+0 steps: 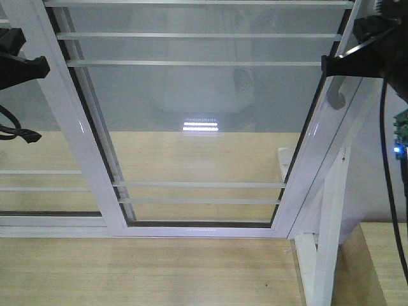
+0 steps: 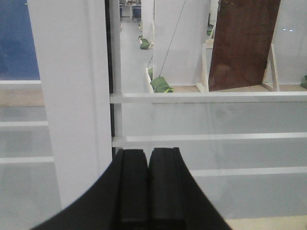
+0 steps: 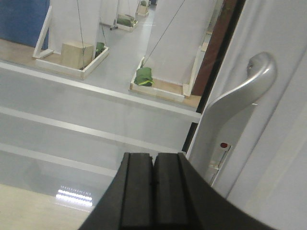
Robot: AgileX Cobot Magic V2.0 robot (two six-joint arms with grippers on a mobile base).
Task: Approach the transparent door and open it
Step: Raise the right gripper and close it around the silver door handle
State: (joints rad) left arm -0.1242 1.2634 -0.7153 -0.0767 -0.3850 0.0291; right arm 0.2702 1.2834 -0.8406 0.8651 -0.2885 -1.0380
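Currently left gripper and right gripper both have fingers pressed together, empty; the latter sits near the handle on the door.

Left gripper and right gripper are matte black, each two flat rectangular fingers on a flared base. At right, a black cable, green circuit board and blue light.

transparent door top cropped, handle half hidden
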